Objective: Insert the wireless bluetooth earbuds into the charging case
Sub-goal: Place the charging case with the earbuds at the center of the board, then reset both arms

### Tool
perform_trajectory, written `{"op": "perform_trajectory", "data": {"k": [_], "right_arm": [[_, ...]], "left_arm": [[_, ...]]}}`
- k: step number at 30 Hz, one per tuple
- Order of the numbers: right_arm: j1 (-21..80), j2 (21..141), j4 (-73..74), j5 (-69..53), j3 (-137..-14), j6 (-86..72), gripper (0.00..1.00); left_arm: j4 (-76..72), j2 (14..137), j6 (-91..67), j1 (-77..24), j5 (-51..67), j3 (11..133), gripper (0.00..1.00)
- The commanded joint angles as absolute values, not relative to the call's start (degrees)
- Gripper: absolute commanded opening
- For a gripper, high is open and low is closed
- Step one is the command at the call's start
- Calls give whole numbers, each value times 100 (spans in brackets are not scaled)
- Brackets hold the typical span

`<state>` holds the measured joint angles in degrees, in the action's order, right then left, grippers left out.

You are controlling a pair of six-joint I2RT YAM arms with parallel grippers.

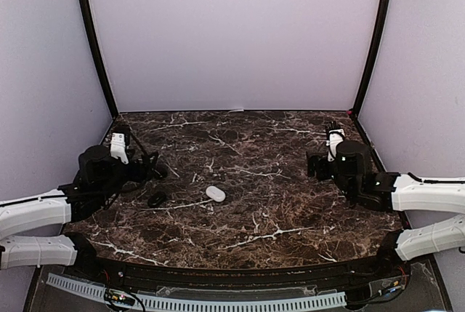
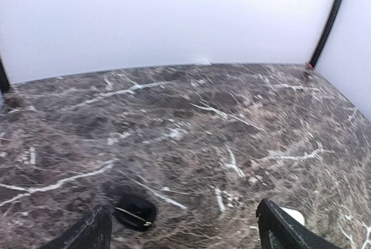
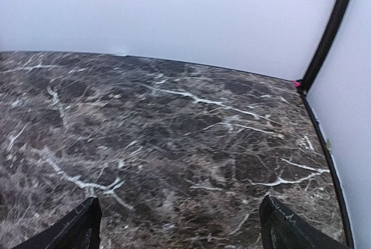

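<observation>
A black oval charging case (image 1: 156, 198) lies shut on the marble table (image 1: 276, 203), left of centre. A white oval case (image 1: 216, 193) lies just right of it. In the left wrist view the black case (image 2: 134, 212) sits on the table just inside my left finger, and a sliver of the white case (image 2: 296, 216) peeks out behind the right finger. My left gripper (image 1: 155, 171) (image 2: 185, 233) is open, above and just behind the black case, holding nothing. My right gripper (image 1: 312, 164) (image 3: 182, 228) is open over bare marble at the right. The earbuds are out of view.
White walls close in the table at the back and on both sides, with black corner posts (image 1: 94, 43) (image 1: 374, 39). A slotted white cable rail (image 1: 196, 303) runs along the near edge.
</observation>
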<state>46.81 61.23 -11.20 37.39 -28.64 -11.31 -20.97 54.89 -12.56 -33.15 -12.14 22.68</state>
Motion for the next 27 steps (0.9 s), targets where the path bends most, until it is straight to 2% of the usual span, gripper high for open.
{"op": "perform_trajectory", "data": {"k": [1,5,7,13,20,27], "right_arm": [[4100,6002,-2028,4408,-2723,-593,92],[3410,5922,-3696,3786,-1907,67,86],[2966,5946,-4422,2932,-1473,587,81],[2051,6174,-6471,2058,-421,833,77],[1128,7164,-7983,1491,-98,397,75],[515,8471,-8531,746,-598,293,71]], "left_arm": [[-3330,4634,-509,-2942,-2258,1414,99],[-3998,4521,32,-2783,-2932,956,99],[-4481,4651,316,-2647,-3084,737,99],[-5774,5517,384,-1718,-2417,385,99],[-7061,7052,535,-1092,-1900,504,99],[-6881,7567,495,-675,-1427,946,99]]}}
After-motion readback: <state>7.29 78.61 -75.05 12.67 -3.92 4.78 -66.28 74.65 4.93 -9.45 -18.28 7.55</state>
